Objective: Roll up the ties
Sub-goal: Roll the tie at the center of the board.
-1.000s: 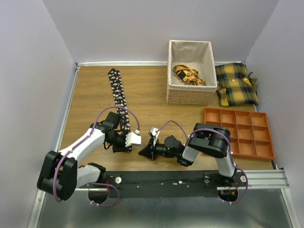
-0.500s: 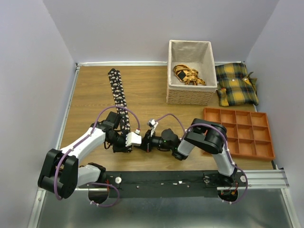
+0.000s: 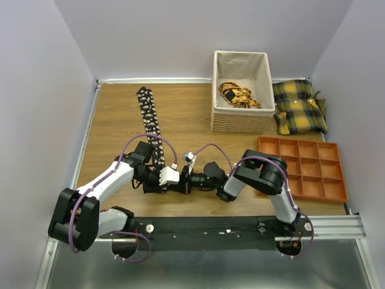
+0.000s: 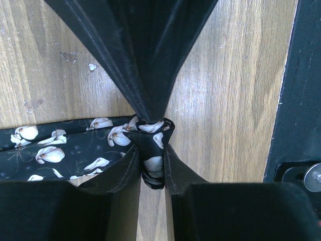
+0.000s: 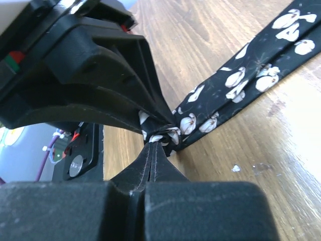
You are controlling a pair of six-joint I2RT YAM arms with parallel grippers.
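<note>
A black tie with white flowers (image 3: pixel 148 120) lies as a long strip from the back left of the table toward the arms. My left gripper (image 3: pixel 161 186) is shut on its near end; in the left wrist view the small bunched end (image 4: pixel 153 165) sits pinched between my left gripper's (image 4: pixel 152 173) pads. My right gripper (image 3: pixel 180 182) is shut, and its closed tips press against that same bunched end (image 5: pixel 168 134) opposite the left jaws. In the right wrist view my right gripper (image 5: pixel 153 150) shows no fabric between its pads. The strip runs off to the upper right (image 5: pixel 251 75).
A cloth-lined wicker basket (image 3: pixel 240 123) with orange patterned fabric inside stands at the back. Yellow-and-black plaid cushions (image 3: pixel 299 106) lie to its right. An orange compartment tray (image 3: pixel 301 140) sits at the right. A black rail (image 3: pixel 210 232) runs along the near edge.
My right gripper has moved left across the table until its closed tips meet the tie's end held by my left gripper. The left arm and the tie have stayed put.
</note>
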